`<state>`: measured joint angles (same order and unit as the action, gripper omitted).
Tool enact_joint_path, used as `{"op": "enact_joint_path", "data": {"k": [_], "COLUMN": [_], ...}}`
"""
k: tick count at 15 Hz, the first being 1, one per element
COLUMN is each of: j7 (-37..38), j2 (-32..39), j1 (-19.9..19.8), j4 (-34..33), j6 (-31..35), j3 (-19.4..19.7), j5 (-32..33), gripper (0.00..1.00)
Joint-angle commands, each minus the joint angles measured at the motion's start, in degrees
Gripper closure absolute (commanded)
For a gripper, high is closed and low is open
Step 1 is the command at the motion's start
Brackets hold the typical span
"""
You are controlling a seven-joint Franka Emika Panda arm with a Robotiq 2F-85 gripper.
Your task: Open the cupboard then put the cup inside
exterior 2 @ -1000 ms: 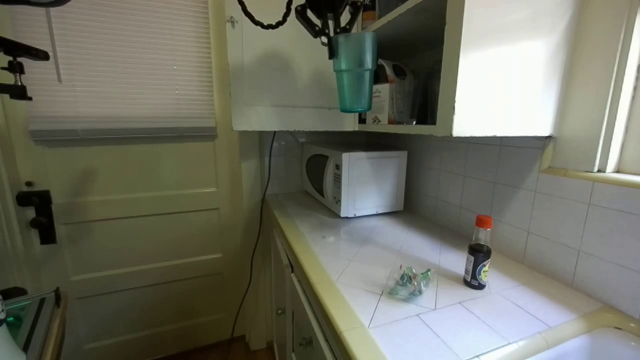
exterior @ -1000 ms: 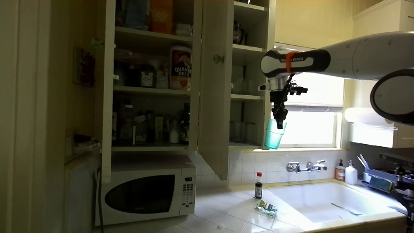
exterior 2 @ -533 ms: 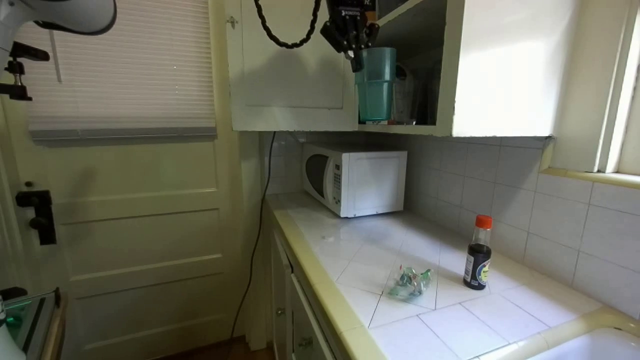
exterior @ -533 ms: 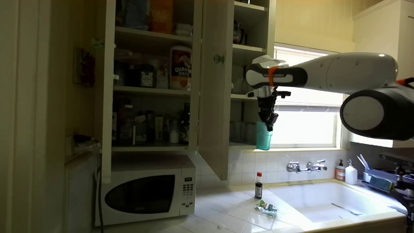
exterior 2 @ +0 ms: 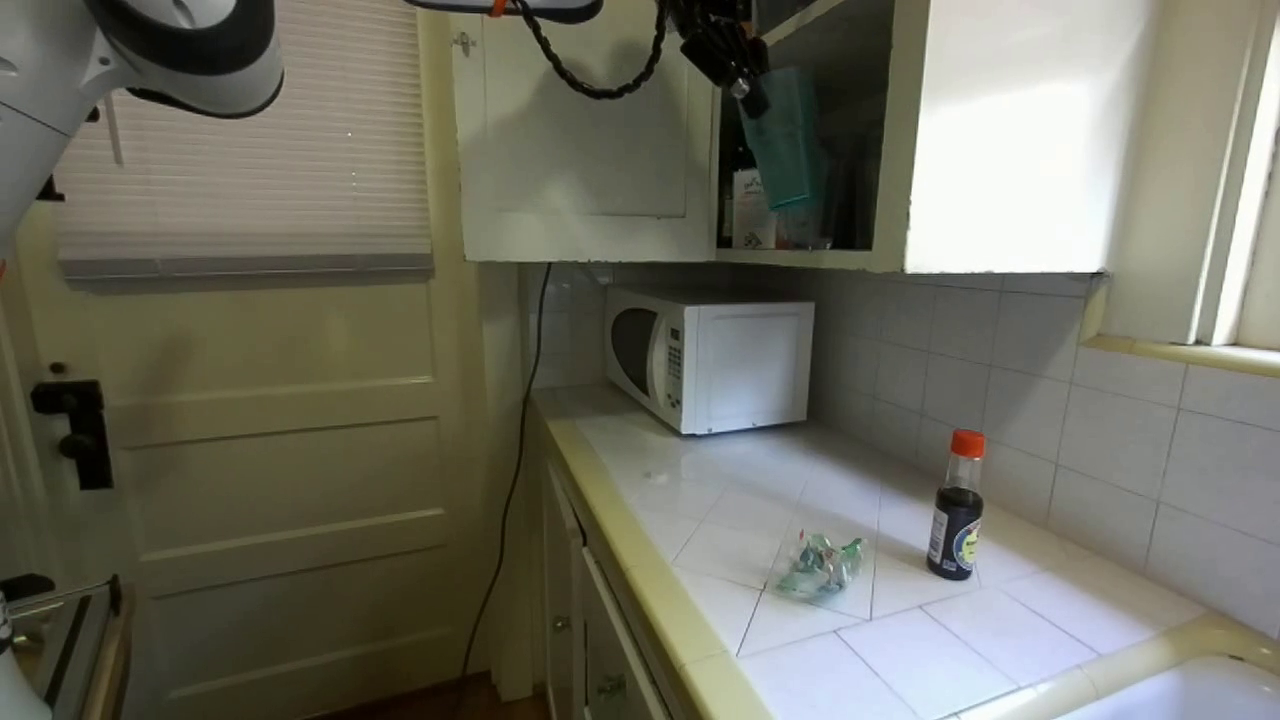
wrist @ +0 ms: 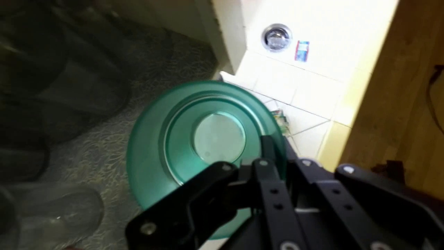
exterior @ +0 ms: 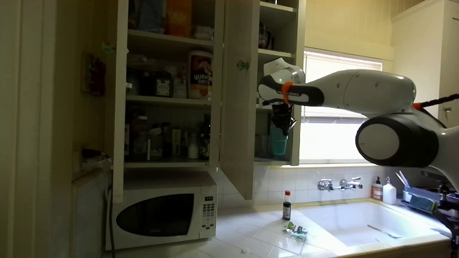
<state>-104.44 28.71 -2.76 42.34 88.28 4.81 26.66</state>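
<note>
The teal-green cup (exterior: pixel 279 146) hangs from my gripper (exterior: pixel 285 131) at the lowest visible shelf level of the right cupboard (exterior: pixel 295 139). The cupboard's door (exterior: pixel 236 107) stands open. In an exterior view the cup (exterior 2: pixel 782 140) is tilted, its bottom toward the cupboard's interior, and the gripper (exterior 2: pixel 752 98) grips its rim. In the wrist view the cup (wrist: pixel 149 139) is over the patterned shelf liner (wrist: pixel 114 194). The gripper (wrist: pixel 282 149) is shut on its wall, one finger inside and one outside. Whether the cup touches the shelf cannot be told.
Clear glasses (exterior: pixel 261 141) stand on the same shelf; some show close to the cup in the wrist view (wrist: pixel 59 211). The cupboard's side post (wrist: pixel 229 34) is near the cup. Below are a microwave (exterior: pixel 161 211), sauce bottle (exterior: pixel 286 206), plastic wrapper (exterior: pixel 295 230) and sink (exterior: pixel 358 222).
The arm has moved toward the cupboard, carrying the cup from in front of the window into the compartment opening. The cup has become tilted. The grip looks unchanged.
</note>
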Motion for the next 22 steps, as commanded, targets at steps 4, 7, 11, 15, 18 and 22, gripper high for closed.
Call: {"op": "enact_joint_path", "data": {"k": [4, 7, 11, 15, 18, 22], "j7": [-1.24, -1.07, -2.60, -8.21, -10.67, -14.56], "j2": [3.90, 3.79, 2.95, 1.90, 2.21, 1.82], "j1": [-0.97, -1.27, -0.93, -1.98, -2.66, -3.74], "j4": [-5.06, -4.24, -3.42, -2.71, -2.46, -1.18], "j6": [13.45, 15.04, 13.41, 12.37, 12.10, 12.86], "j3": [-1.03, -1.63, -1.65, -2.77, -3.20, -3.87], "j5": [-1.84, -3.40, -3.48, -5.09, -6.73, -8.92], "gripper": [0.98, 0.98, 0.98, 0.98, 0.98, 0.98]}}
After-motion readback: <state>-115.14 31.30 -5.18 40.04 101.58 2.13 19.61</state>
